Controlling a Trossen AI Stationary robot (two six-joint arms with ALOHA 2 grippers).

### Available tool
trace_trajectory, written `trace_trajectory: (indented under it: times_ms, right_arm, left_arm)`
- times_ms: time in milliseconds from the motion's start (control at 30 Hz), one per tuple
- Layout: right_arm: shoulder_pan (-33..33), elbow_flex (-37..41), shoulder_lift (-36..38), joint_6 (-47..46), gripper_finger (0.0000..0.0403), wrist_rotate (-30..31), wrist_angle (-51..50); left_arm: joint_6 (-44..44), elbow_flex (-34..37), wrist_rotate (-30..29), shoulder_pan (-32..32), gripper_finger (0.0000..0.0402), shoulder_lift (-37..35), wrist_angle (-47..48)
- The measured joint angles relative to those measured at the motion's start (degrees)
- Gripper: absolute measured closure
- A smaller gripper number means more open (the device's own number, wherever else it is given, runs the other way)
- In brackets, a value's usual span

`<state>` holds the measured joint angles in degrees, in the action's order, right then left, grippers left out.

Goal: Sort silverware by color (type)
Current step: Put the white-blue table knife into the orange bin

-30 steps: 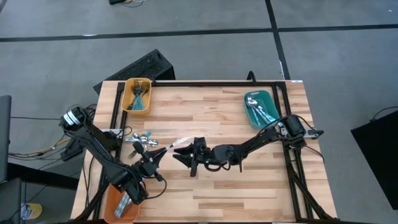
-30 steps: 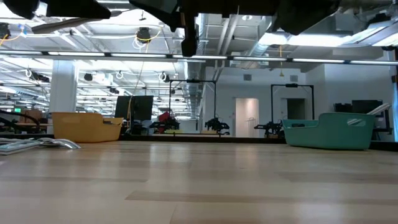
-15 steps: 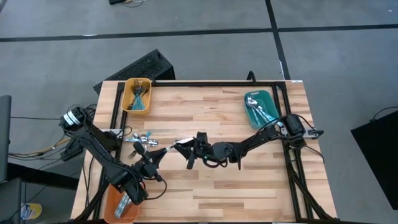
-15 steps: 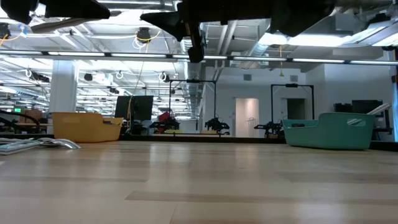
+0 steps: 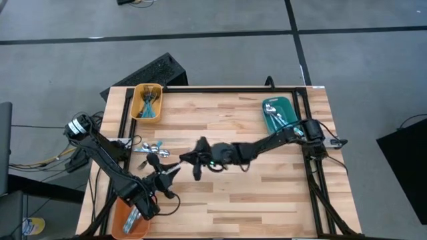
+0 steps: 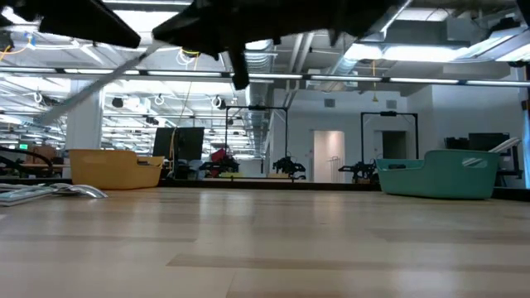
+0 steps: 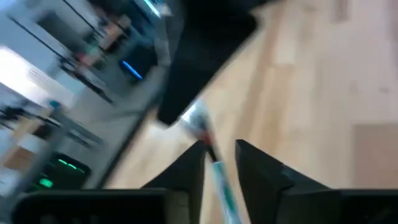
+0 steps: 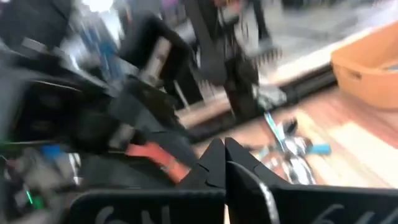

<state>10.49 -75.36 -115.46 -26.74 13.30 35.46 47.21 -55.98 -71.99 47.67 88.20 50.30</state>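
Left gripper [image 7: 219, 163]: opening to release a blue-handled utensil [image 7: 217, 177]. Right gripper [image 5: 189, 158]: fingers shut on the end of that utensil, taking it over; loose silverware [image 5: 148, 147] lies beyond its tips.

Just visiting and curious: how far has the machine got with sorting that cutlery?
Partway. Some pieces already lie in the yellow tray, the teal tray and the orange tray. The left gripper is releasing one blue-handled piece above the table to the right gripper, which has closed on it. A small loose pile near the table's left edge remains.
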Motion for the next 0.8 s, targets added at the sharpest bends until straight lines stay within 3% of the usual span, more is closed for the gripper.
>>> trace_trajectory:
  times_ms: [100,200,367,533,667,800]
  right_arm:
    - [-1.5,-8.3,0.0,3.1,0.0396,-3.4,-16.7]
    - [-1.8,-14.0,0.0,6.3,0.0396,-6.1,-22.8]
    - [-1.8,-18.0,-0.1,8.8,0.0396,-12.9,-22.8]
    - [-1.1,-19.1,-1.2,8.8,0.0396,-14.9,-20.2]
    - [-0.5,-19.3,-4.6,8.1,0.0396,-18.1,-15.3]
    - [-0.3,-25.9,-10.7,6.3,0.0396,-21.9,-14.0]
  left_arm:
    - [-2.0,-4.2,5.2,1.4,0.0288,-0.4,1.0]
    - [-5.4,-10.2,6.4,3.4,0.0257,-1.6,3.7]
    - [-6.3,-21.8,6.0,8.2,0.0234,-4.2,17.7]
    - [5.5,-30.9,-0.8,13.6,0.0245,-7.8,36.2]
    - [6.9,-31.1,-0.7,14.7,0.0258,-11.8,39.5]
    - [8.5,-29.2,-0.5,13.5,0.0266,-15.7,39.8]
